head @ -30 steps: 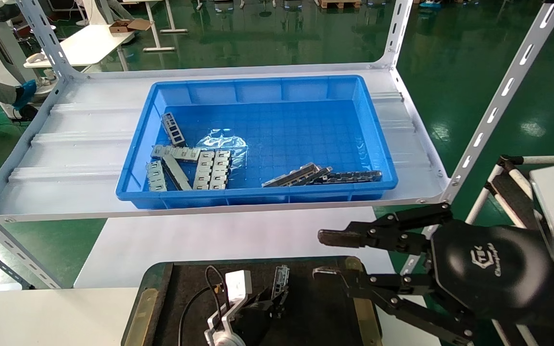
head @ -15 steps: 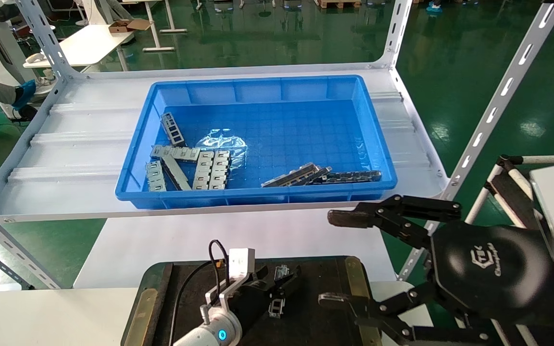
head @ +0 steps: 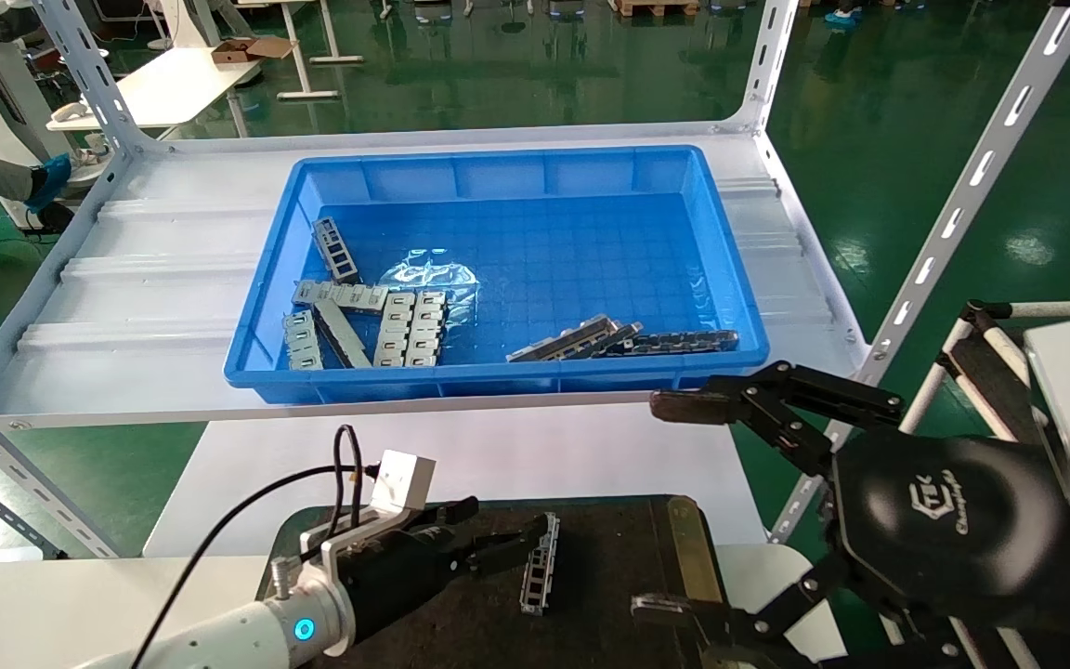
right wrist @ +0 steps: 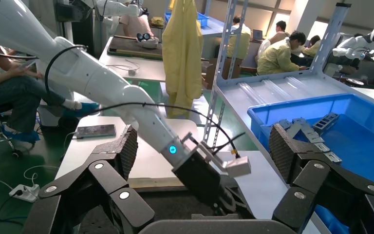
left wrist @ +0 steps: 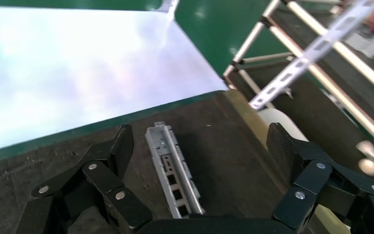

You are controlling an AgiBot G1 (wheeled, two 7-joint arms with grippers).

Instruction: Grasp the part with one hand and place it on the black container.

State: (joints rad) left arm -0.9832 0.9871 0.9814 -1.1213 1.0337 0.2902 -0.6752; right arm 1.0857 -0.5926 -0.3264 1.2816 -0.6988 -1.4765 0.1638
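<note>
The part (head: 540,564), a slim grey channel bar with rectangular openings, lies flat on the black container (head: 619,557). My left gripper (head: 509,520), the hand with the grey-white box and black cable, hovers just left of it, open and holding nothing. In the left wrist view the part (left wrist: 172,168) rests on the container's rough surface (left wrist: 219,156) between the spread jaws of the left gripper (left wrist: 199,139), closer to one finger (left wrist: 119,146) but touching neither. My right gripper (head: 670,506) hangs wide open over the container's right edge, empty.
A blue bin (head: 725,279) with several metal plates and strips (head: 410,327) sits on the white shelf (head: 145,279) behind. A slanted shelf post (head: 953,214) stands at the right. The right wrist view shows the left arm (right wrist: 126,102) over the container.
The left gripper let go of the part and drew back to the left. The part now lies flat on the black container. The right gripper's fingers spread wider.
</note>
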